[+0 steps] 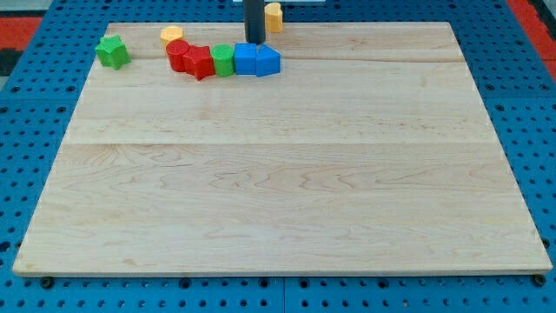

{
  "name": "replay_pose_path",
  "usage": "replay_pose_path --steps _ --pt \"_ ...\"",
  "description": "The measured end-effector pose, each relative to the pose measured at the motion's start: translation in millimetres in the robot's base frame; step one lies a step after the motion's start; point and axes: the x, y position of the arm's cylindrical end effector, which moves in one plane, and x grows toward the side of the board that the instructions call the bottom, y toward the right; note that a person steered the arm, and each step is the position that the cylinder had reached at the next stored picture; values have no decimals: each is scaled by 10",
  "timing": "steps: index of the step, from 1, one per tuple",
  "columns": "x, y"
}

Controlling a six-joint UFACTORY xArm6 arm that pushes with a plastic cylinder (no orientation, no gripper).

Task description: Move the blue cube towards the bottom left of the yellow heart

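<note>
The blue cube [246, 59] stands near the view's top, in a row of touching blocks. A second blue block [268, 61] touches its right side and a green block [224, 60] its left. A yellow block that looks like a hexagon [172, 36] lies further left, close to the board's top edge. My tip [253, 43] is just above the blue cube, at or very near its top edge. Another yellow block [274, 16] sits to the right of the rod, partly hidden by it.
Two red blocks [179, 54] [201, 63] continue the row to the left of the green block, just below the yellow hexagon. A green star [111, 51] stands alone at the top left. The wooden board [278, 191] lies on a blue pegboard.
</note>
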Motion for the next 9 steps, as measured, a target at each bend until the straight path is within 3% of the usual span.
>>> replay_pose_path --steps 2,3,4,6,9 --pt "224 423" --pt "428 983" --pt "733 960" --pt "701 -77" --pt "336 -212"
